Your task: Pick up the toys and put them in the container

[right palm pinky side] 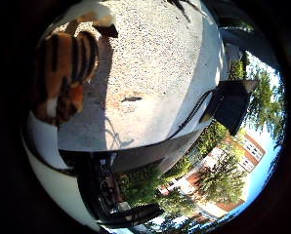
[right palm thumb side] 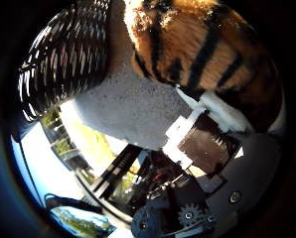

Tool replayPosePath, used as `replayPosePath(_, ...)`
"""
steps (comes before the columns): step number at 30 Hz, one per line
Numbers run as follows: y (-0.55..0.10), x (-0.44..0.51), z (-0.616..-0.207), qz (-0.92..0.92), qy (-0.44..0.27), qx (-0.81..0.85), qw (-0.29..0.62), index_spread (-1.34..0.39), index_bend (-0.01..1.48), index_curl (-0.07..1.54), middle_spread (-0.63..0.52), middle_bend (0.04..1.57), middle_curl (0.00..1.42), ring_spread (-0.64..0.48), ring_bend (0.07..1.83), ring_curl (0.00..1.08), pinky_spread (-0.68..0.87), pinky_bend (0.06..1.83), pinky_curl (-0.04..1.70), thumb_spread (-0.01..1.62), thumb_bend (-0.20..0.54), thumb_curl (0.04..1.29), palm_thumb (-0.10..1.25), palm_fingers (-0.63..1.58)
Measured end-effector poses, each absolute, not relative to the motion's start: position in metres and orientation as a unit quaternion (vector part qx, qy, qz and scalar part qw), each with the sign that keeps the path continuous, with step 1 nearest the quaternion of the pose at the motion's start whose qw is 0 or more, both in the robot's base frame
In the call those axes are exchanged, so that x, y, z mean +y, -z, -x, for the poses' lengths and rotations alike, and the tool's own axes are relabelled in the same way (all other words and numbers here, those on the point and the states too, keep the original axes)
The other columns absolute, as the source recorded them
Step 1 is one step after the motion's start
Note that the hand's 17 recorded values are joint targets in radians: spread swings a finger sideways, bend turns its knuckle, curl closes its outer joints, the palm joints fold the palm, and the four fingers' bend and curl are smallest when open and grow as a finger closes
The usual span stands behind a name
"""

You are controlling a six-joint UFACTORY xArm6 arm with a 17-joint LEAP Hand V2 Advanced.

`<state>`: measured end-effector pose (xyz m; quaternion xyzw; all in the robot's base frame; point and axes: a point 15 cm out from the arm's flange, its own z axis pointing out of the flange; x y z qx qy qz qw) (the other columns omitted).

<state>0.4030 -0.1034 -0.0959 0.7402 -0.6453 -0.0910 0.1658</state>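
A plush tiger toy [right palm thumb side: 198, 50] with orange, black and white stripes fills much of the right thumb side palm view, close against the palm. A white and black finger [right palm thumb side: 203, 139] of my right hand [right palm thumb side: 193, 188] curls in against its underside. In the right little finger side palm view the same toy [right palm pinky side: 62, 68] sits beside a white part of the hand [right palm pinky side: 43, 136], over a grey pebbled surface [right palm pinky side: 155, 58]. A dark box-like thing [right palm pinky side: 233, 97] stands at the edge of that surface; I cannot tell whether it is the container.
The grey pebbled surface also shows behind the toy [right palm thumb side: 128, 104]. Beyond its edge are black frame parts [right palm pinky side: 116, 185], trees [right palm pinky side: 224, 180], a red-brick building [right palm pinky side: 251, 146] and open sky. A small dark spot [right palm pinky side: 132, 97] lies on the surface.
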Motion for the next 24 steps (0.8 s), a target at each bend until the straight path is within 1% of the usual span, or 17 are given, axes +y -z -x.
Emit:
replayPosePath(2, 0.086, -0.104, -0.418, -0.745, 0.08, -0.641, 0.169, -0.35, 0.22, 0.07, -0.13, 0.9, 0.74, 0.04, 1.24, 0.64, 0.35, 1.1, 0.65, 1.05, -0.031, 0.49, 0.87, 1.13)
replayPosePath(3, 0.079, -0.103, -0.427, -0.747, 0.074, -0.639, 0.169, -0.39, 0.25, 0.05, -0.14, 0.93, 0.77, 0.02, 1.25, 0.65, 0.33, 1.16, 0.68, 1.05, -0.008, 0.5, 0.9, 1.14)
replayPosePath(6, 0.043, -0.11, -0.45, -0.746, 0.053, -0.644, 0.163, -0.48, 0.31, 0.02, -0.16, 1.02, 0.84, -0.01, 1.28, 0.68, 0.31, 1.23, 0.74, 1.06, 0.021, 0.54, 0.99, 1.12)
replayPosePath(8, 0.017, -0.118, -0.455, -0.741, 0.046, -0.65, 0.164, -0.53, 0.36, 0.0, -0.16, 1.05, 0.87, -0.02, 1.3, 0.7, 0.29, 1.27, 0.77, 1.07, 0.017, 0.56, 1.0, 1.1)
replayPosePath(11, -0.027, -0.132, -0.451, -0.732, 0.045, -0.658, 0.171, -0.64, 0.45, -0.02, -0.17, 1.09, 0.92, -0.05, 1.33, 0.72, 0.26, 1.3, 0.82, 1.08, -0.005, 0.6, 1.0, 1.06)
replayPosePath(16, -0.099, -0.13, -0.437, -0.733, 0.053, -0.654, 0.18, -0.75, 0.53, -0.02, -0.18, 1.11, 0.97, -0.06, 1.35, 0.74, 0.23, 1.33, 0.86, 1.1, -0.01, 0.64, 1.01, 1.03)
replayPosePath(19, -0.147, -0.114, -0.428, -0.741, 0.065, -0.647, 0.166, -0.82, 0.59, -0.02, -0.19, 1.12, 0.99, -0.07, 1.36, 0.76, 0.22, 1.34, 0.89, 1.11, -0.012, 0.67, 1.0, 1.01)
replayPosePath(24, -0.214, -0.057, -0.404, -0.77, 0.1, -0.617, 0.128, -0.93, 0.66, -0.02, -0.19, 1.13, 1.03, -0.08, 1.38, 0.77, 0.2, 1.35, 0.92, 1.12, -0.014, 0.71, 0.98, 0.98)
